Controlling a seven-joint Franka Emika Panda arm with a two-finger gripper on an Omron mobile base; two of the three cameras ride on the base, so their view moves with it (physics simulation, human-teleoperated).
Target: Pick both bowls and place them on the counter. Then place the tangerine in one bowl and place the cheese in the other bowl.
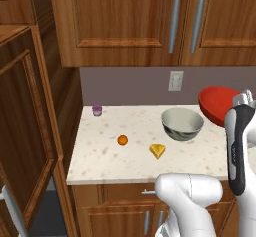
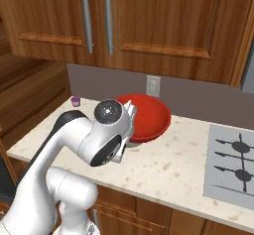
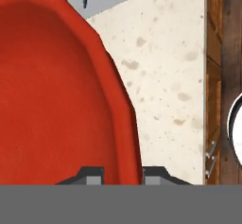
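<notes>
Rendered home kitchen. Brown wooden upper cabinets (image 1: 150, 21) with long metal bar handles (image 1: 174, 21) hang over a beige speckled stone-look counter (image 1: 100, 153); matching base cabinets with handles sit below it. Grey backsplash wall carries a white electrical outlet (image 1: 175, 80). A grey cooktop (image 2: 233, 167) with dark burner grates is set into the counter at the right. Kitchenware and food on the counter: pale bowl (image 1: 182, 123), small purple cup (image 1: 97, 110), tangerine (image 1: 122, 140), cheese (image 1: 158, 150). Red bowl is held in the gripper above the counter.
</notes>
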